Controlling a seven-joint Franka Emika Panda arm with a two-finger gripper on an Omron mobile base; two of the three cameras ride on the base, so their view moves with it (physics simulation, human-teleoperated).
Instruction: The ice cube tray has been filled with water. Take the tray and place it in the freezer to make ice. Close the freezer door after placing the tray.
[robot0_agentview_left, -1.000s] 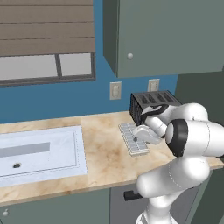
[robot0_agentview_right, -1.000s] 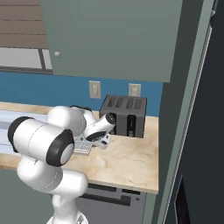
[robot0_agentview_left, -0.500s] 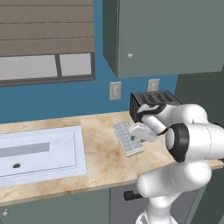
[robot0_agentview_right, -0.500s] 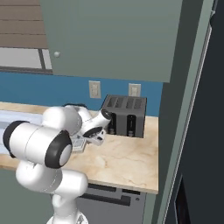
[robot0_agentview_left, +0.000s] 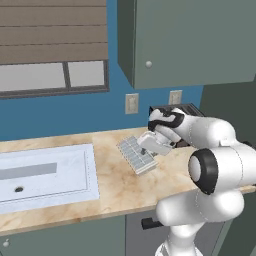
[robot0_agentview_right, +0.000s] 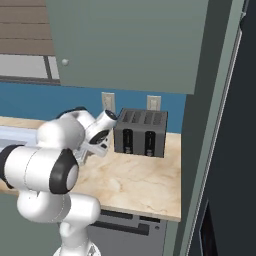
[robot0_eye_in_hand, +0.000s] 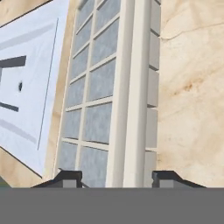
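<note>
Kitchen counter, marbled beige top (robot0_agentview_left: 115, 185), runs below a blue wall with a white sink basin (robot0_agentview_left: 45, 175) let into its left end and a black slotted toaster (robot0_agentview_right: 141, 132) standing near its right end against the wall. On the counter between sink and toaster, toward the back edge, is the ice cube tray (robot0_agentview_left: 136, 154), a pale grid of square cells carrying a faint bluish sheen of water (robot0_eye_in_hand: 98, 87). In the left base view its long axis runs obliquely from the back edge toward the front edge, and it appears to lie flat on the counter rather than tilted. The gripper (robot0_eye_in_hand: 117, 177) is at the middle of the tray's toaster-side long edge, and in the hand view the tray's long axis extends straight away from it, with the thick raised rim running between the two fingertips (robot0_eye_in_hand: 69, 178). The fingertips stand partly apart, one over the cell side and one outside the rim, a posture consistent with a grasp across that rim. Actual pad contact is below the visible field, so whether the grip is closed on the tray cannot be told. Freezer interior is not in view; only a tall dark panel (robot0_agentview_right: 227, 150) bounds the right edge of the right base view.
</note>
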